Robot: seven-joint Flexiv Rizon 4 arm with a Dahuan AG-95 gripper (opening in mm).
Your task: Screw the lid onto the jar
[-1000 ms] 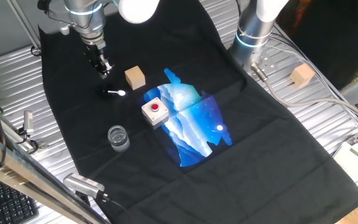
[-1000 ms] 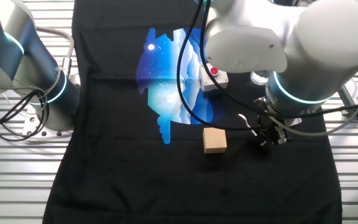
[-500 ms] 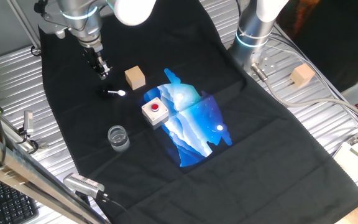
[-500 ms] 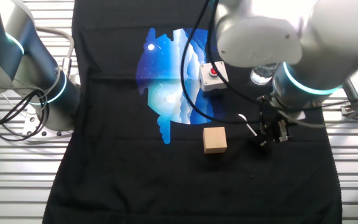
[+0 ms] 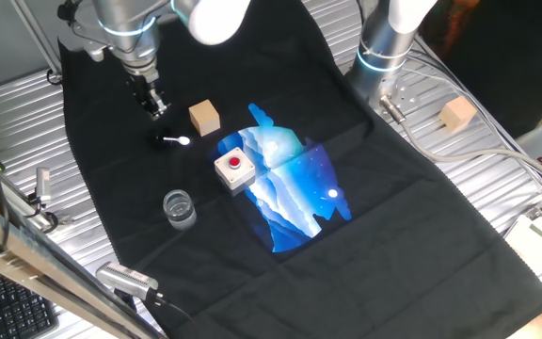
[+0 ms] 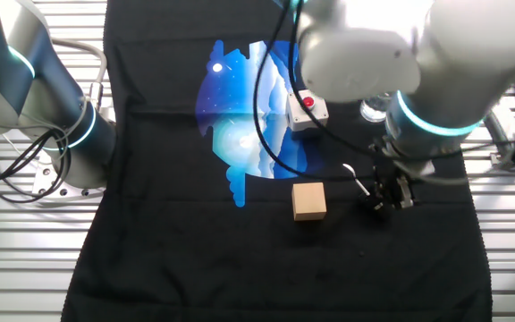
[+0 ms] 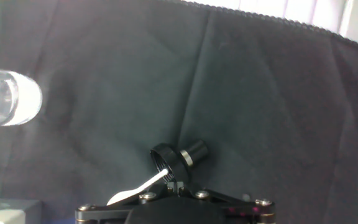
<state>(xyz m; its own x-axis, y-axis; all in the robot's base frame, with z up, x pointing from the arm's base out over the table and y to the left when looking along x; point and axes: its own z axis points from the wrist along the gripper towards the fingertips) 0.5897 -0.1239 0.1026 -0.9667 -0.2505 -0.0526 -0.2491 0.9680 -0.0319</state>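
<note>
Black cloth (image 5: 422, 235) beneath my gripper (image 5: 157, 105); its jaws are closed. Lid (image 7: 165, 159): lying on the cloth close under my fingertips, a small white piece sticking out of it. Jar (image 5: 179, 208): upright, well apart from my gripper.

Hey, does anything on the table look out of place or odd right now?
Only the lid: it lies apart from the jar, on its side, with a small white piece sticking out of it. Nothing looks spilled or broken.
</note>
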